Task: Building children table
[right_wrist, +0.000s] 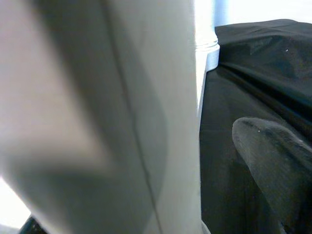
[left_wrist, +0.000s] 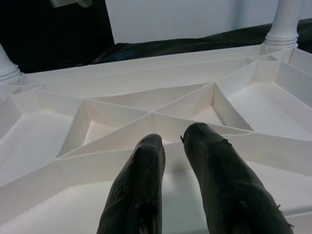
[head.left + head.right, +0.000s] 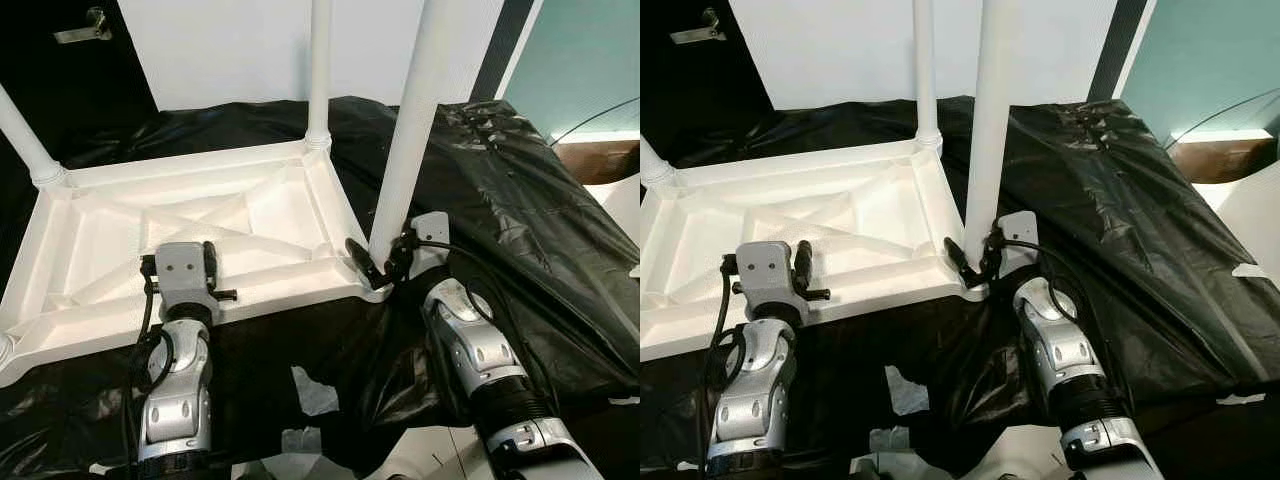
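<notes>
Tabletop (image 3: 200,225), white plastic with ribbed underside facing up, lies upside down on a surface draped in black plastic sheeting (image 3: 520,200), toward the sheeting's left side. Four white legs stand up from its corners: one at the far-left corner (image 3: 25,140), one at the far-right corner (image 3: 319,70), one barely in view at the near-left corner, and a thick near-right leg (image 3: 410,130) leaning slightly. The right gripper (image 3: 378,262) sits at the tabletop's near-right corner, its black fingers (image 3: 362,262) spread around the base of that leg, one either side. The left gripper (image 2: 173,161) hovers over the tabletop's near edge, its two fingers nearly pressed together with a narrow gap, pinching nothing.
</notes>
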You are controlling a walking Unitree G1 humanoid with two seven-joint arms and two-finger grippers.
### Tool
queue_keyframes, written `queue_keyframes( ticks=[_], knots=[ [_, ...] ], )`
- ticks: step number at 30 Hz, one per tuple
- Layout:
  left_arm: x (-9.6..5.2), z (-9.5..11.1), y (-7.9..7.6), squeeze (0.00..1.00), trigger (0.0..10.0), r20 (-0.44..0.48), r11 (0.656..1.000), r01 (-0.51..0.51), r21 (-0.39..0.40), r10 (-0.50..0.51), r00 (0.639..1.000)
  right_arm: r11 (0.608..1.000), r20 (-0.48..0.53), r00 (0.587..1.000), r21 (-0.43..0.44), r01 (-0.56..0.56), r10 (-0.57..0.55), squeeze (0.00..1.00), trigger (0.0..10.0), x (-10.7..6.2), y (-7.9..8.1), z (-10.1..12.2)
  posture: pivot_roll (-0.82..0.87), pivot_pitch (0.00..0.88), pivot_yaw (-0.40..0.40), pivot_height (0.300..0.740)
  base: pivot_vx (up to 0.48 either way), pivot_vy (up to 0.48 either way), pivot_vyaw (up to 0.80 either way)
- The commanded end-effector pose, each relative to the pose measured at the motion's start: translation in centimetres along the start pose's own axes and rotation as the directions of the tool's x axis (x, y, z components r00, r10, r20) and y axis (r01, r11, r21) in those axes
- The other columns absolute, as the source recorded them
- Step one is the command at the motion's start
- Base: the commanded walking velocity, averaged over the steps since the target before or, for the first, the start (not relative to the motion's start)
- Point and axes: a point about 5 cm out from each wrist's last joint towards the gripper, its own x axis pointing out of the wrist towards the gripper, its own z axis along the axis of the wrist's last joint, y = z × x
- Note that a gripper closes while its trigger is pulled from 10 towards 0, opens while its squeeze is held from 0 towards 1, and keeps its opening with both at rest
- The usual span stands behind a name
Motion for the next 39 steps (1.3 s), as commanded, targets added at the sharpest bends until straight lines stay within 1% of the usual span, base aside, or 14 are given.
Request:
queue_keyframes(
  ticks=[1, 5, 6, 7, 8, 12, 14, 19, 23, 24, 27, 28, 30, 39],
  knots=[
    [-0.3, -0.4, 0.4, 0.00, 10.0, -0.003, 0.996, -0.094, 0.006, 0.094, 0.996, 1.000, 0.010, 1.000, 0.005, 0.000, 0.000, 0.00, 10.0, -0.7, -0.3, 0.0, 0.10, 0.057, -0.040, 0.740, 0.000, 0.000, 0.00],
    [-1.1, -0.3, 0.4, 0.00, 10.0, 0.001, 0.995, -0.095, 0.002, 0.095, 0.995, 1.000, 0.017, 1.000, -0.002, 0.020, -0.020, 0.00, 10.0, -3.2, -1.0, 0.1, 0.10, 0.060, -0.034, 0.740, 0.000, 0.000, 0.00],
    [-1.1, -0.3, 0.4, 0.00, 10.0, 0.001, 0.995, -0.095, 0.002, 0.095, 0.995, 1.000, 0.017, 1.000, -0.002, 0.020, -0.020, 0.00, 10.0, -3.2, -1.0, 0.1, 0.10, 0.060, -0.034, 0.740, 0.000, 0.000, 0.00],
    [-1.4, -0.4, 0.6, 0.00, 10.0, 0.003, 0.995, -0.104, 0.007, 0.104, 0.995, 0.998, 0.012, 0.998, -0.004, 0.068, -0.068, 0.00, 10.0, -4.2, -1.6, -0.1, 0.10, 0.061, -0.034, 0.740, 0.000, 0.000, 0.00],
    [-1.4, -0.4, 0.6, 0.00, 10.0, 0.004, 0.994, -0.106, 0.010, 0.106, 0.994, 0.997, 0.011, 0.997, -0.005, 0.078, -0.078, 0.00, 10.0, -4.4, -1.7, -0.2, 0.10, 0.061, -0.034, 0.740, 0.000, 0.000, 0.00],
    [-1.5, -0.5, 0.6, 0.00, 10.0, 0.001, 0.995, -0.103, 0.006, 0.103, 0.995, 0.999, -0.006, 0.999, -0.009, 0.048, -0.049, 0.00, 10.0, -5.3, -1.3, -0.6, 0.10, 0.063, -0.032, 0.740, 0.000, 0.000, 0.00],
    [-1.6, -0.2, 0.5, 0.00, 10.0, 0.006, 0.997, -0.083, -0.003, 0.083, 0.997, 1.000, -0.026, 1.000, 0.011, 0.004, -0.004, 0.00, 10.0, -6.6, -1.0, -0.9, 0.09, 0.067, -0.027, 0.740, 0.000, 0.000, 0.00],
    [-1.8, -0.2, 0.5, 0.00, 10.0, 0.007, 0.996, -0.085, 0.000, 0.085, 0.996, 1.000, -0.032, 0.999, 0.016, 0.009, -0.008, 0.00, 10.0, -7.1, -1.3, -0.8, 0.09, 0.069, -0.020, 0.740, 0.000, 0.000, 0.00],
    [-1.9, -0.1, 0.7, 0.00, 10.0, 0.006, 0.995, -0.097, 0.010, 0.097, 0.995, 0.998, -0.032, 0.998, -0.002, 0.056, -0.056, 0.00, 10.0, -7.3, -1.6, -0.6, 0.09, 0.069, -0.020, 0.740, 0.000, 0.000, 0.00],
    [-1.9, -0.1, 0.9, 0.00, 10.0, 0.007, 0.994, -0.107, 0.013, 0.107, 0.994, 0.995, -0.031, 0.995, -0.006, 0.099, -0.100, 0.00, 10.0, -7.5, -1.8, -0.6, 0.09, 0.070, -0.020, 0.740, 0.000, 0.000, 0.00],
    [-1.9, 0.0, 1.5, 0.00, 10.0, 0.009, 0.989, -0.146, 0.013, 0.146, 0.989, 0.957, -0.025, 0.957, -0.022, 0.288, -0.289, 0.00, 10.0, -7.6, -3.0, -0.6, 0.09, 0.071, -0.022, 0.740, 0.000, 0.000, 0.00],
    [-1.9, 0.0, 1.5, 0.00, 10.0, 0.009, 0.989, -0.146, 0.013, 0.146, 0.989, 0.957, -0.025, 0.957, -0.022, 0.288, -0.289, 0.00, 10.0, -7.6, -3.0, -0.6, 0.09, 0.071, -0.022, 0.740, 0.000, 0.000, 0.00],
    [-1.8, -0.1, 1.7, 0.00, 10.0, 0.007, 0.986, -0.165, 0.009, 0.165, 0.986, 0.923, -0.015, 0.924, -0.035, 0.382, -0.383, 0.00, 10.0, -7.4, -3.7, -0.4, 0.09, 0.069, -0.022, 0.740, 0.000, 0.000, 0.00],
    [-1.7, 0.0, 2.0, 0.00, 10.0, 0.006, 0.981, -0.193, 0.007, 0.193, 0.981, 0.886, -0.016, 0.887, -0.041, 0.461, -0.462, 0.00, 10.0, -7.5, -4.0, -0.4, 0.09, 0.069, -0.023, 0.740, 0.000, 0.000, 0.00]
  ],
)
